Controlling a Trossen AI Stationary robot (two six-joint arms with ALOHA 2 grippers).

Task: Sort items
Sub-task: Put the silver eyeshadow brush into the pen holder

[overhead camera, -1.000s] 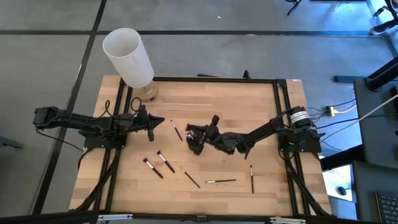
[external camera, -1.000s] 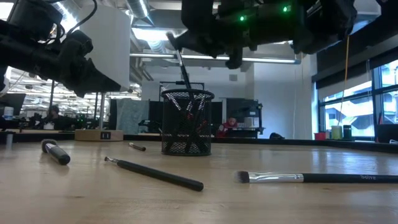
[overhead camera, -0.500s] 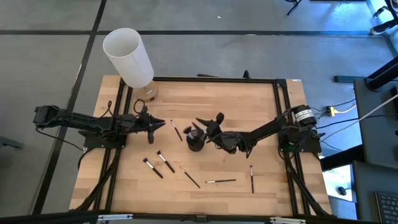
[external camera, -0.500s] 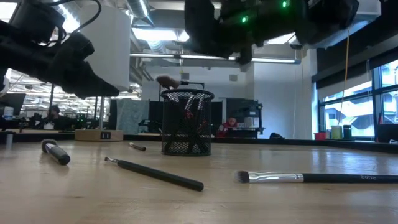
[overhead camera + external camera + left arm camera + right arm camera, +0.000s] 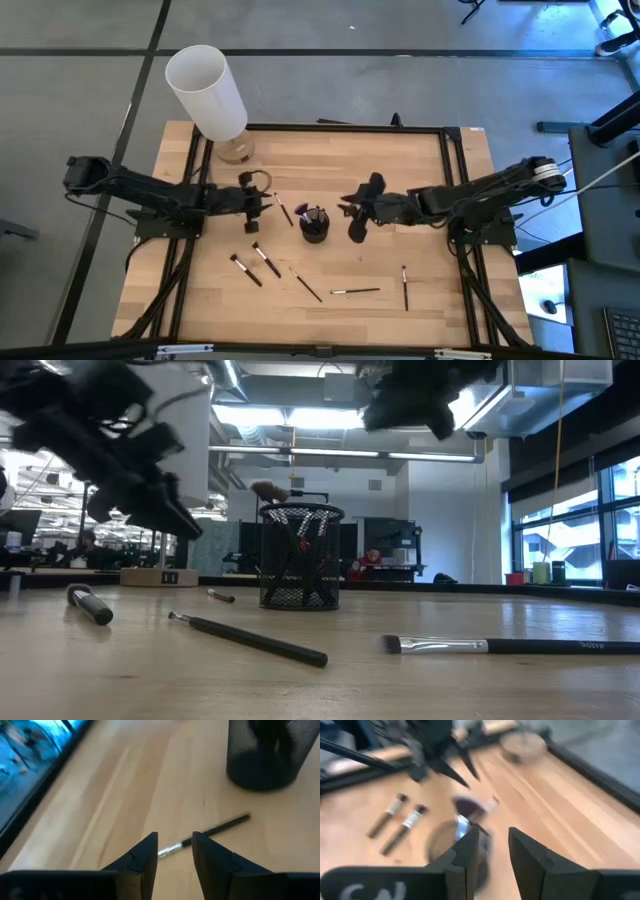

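Observation:
A black mesh cup (image 5: pixel 314 226) stands mid-table with several brushes upright in it (image 5: pixel 300 555). One thin brush (image 5: pixel 283 209) lies just left of the cup. My left gripper (image 5: pixel 268 203) hangs open over that brush's pale ferrule end (image 5: pixel 170 851), above the table and touching nothing. My right gripper (image 5: pixel 347 206) is open and holds nothing, raised right of the cup, which shows blurred below it (image 5: pixel 451 847). Several more brushes lie flat nearer the front edge (image 5: pixel 266 261) (image 5: pixel 306 285) (image 5: pixel 355 291) (image 5: pixel 405 287).
A tall white cylinder (image 5: pixel 205 88) stands at the far left corner beside a round wooden disc (image 5: pixel 238 150). Dark frame rails (image 5: pixel 445 180) run along the table's left, right and far sides. Bare wood shows at the far middle and front right.
My right gripper held a brush upright over the cup, let it go into the cup, then rose and drew back toward the table's right edge. My left gripper has moved toward the right, up to the brush beside the cup, and has tipped downward.

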